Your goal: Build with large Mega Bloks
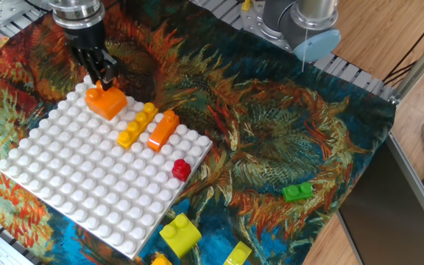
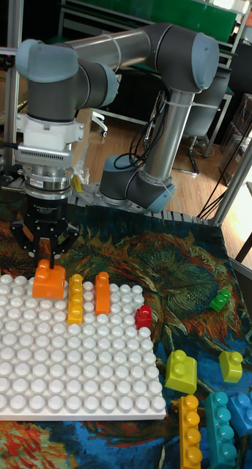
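My gripper (image 1: 101, 76) (image 2: 46, 258) hangs over the far left corner of the white baseplate (image 1: 72, 184) (image 2: 82, 366). It is shut on the top stud of a chunky orange brick (image 1: 106, 101) (image 2: 49, 282) that hangs above the plate's studs. A yellow bar (image 1: 137, 125) (image 2: 75, 298) and an orange bar (image 1: 163, 129) (image 2: 102, 292) lie side by side on the plate just right of it. A small red cube (image 1: 180, 169) (image 2: 143, 316) stands at the plate's right edge.
Loose on the patterned cloth are a green brick (image 1: 297, 192) (image 2: 220, 299), a lime-yellow brick (image 1: 179, 234) (image 2: 180, 368), a smaller yellow one (image 1: 237, 254) (image 2: 231, 364), and a yellow bar (image 2: 189, 432) beside teal bricks (image 2: 221, 425). The arm's base (image 1: 300, 22) stands at the back.
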Controlling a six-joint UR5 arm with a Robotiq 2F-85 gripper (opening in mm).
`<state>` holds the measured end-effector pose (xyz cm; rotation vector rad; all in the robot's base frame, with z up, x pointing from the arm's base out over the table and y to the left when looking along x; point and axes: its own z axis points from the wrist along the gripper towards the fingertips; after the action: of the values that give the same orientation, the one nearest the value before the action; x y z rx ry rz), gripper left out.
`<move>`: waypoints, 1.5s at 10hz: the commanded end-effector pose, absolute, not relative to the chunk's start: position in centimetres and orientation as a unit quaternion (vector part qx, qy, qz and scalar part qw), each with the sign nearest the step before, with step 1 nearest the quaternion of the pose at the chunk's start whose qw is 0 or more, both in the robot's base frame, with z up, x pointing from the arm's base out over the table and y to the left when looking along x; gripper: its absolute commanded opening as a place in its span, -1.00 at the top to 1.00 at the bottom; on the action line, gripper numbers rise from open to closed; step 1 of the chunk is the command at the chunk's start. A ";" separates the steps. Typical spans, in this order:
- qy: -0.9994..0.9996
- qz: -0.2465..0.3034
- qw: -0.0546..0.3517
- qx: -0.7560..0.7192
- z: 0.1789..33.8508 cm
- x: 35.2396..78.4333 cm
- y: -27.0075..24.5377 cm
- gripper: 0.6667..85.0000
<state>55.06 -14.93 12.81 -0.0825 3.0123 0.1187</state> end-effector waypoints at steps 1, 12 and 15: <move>0.996 0.033 0.071 -0.042 12.3 56.1 -14.9 0.98; 0.998 0.017 0.024 -0.050 7.6 56.3 -16.4 0.98; 0.998 0.020 0.022 -0.055 7.4 56.0 -16.4 0.98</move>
<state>55.95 -16.42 7.86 -0.1689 3.0911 0.0461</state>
